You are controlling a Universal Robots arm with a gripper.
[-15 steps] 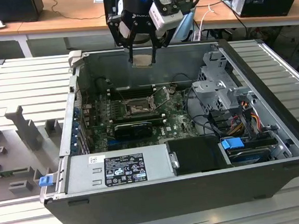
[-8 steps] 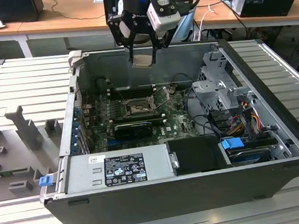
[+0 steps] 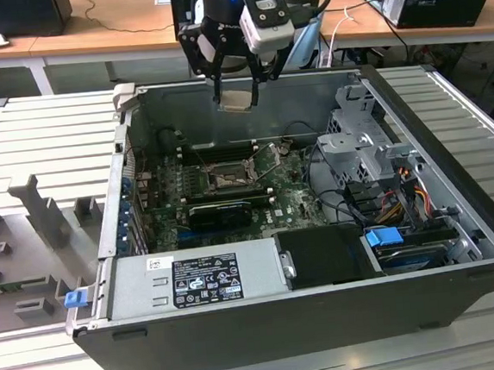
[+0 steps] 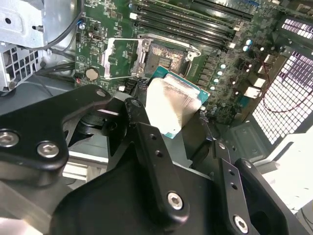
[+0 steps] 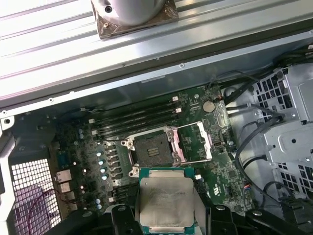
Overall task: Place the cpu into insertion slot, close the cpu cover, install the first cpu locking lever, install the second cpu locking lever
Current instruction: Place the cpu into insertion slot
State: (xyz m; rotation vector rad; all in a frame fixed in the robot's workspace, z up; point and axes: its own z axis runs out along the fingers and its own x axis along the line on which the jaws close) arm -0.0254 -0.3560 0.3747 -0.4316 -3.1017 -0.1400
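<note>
Hand (image 3: 237, 94) high and downward, tight on the cpu (image 5: 165, 200).

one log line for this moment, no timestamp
gripper: jaws shut on cpu, aloft | insertion slot: empty | cpu cover: open

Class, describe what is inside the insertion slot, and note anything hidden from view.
The insertion slot is empty: only its dark centre shows. The cpu cover stands open beside it. The cpu, held in the gripper, covers the board beneath it.
</note>
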